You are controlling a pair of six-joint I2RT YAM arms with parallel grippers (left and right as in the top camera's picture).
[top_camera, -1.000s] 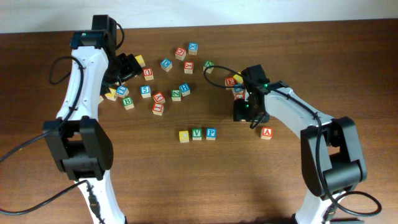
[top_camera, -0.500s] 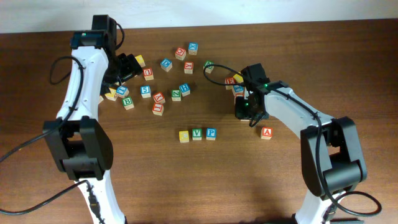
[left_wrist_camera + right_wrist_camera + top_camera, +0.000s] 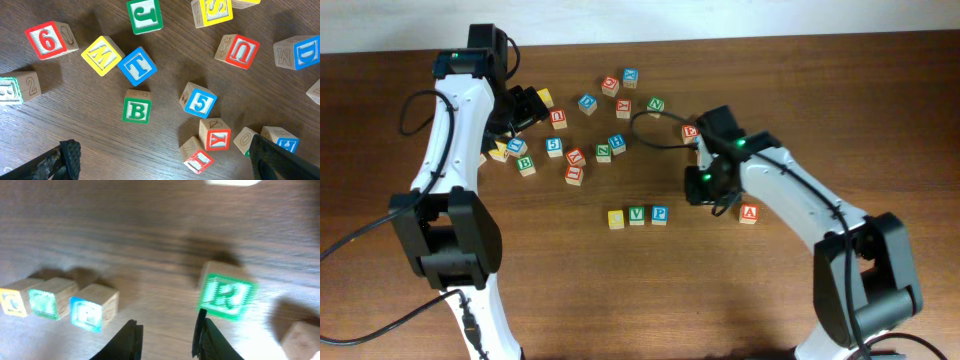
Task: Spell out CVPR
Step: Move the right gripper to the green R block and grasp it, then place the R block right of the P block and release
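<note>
Three of the four letters stood in a tight row near the middle of the worktop [image 3: 740, 300]. Seen from overhead, the yellow cube [image 3: 616, 218] was at the left end, the green V cube [image 3: 637, 215] was close beside it, and the blue P cube [image 3: 659, 214] close beside that, faces up so the word read in order. The place just past the P was bare, evidently left for the last letter. That letter, the green R cube [image 3: 225, 294], lay flat on the wood to the right of the row and apart from it, letter up and slightly skewed. From overhead it was hidden under the right arm. The right hand [image 3: 166, 326] hung low over this spot, its jaws narrowed but apart, with only bare wood between them. The R sat just beyond one fingertip rather than in the gap, so it did not look gripped, though the wrist view was blurred. The step in hand seemed to be bringing the R to the row's end, and the hand would first need to straddle the cube. The left hand [image 3: 165, 150] hovered wide open and empty above the loose cubes at the far left, among them a green B cube [image 3: 137, 108], out of the way.
</note>
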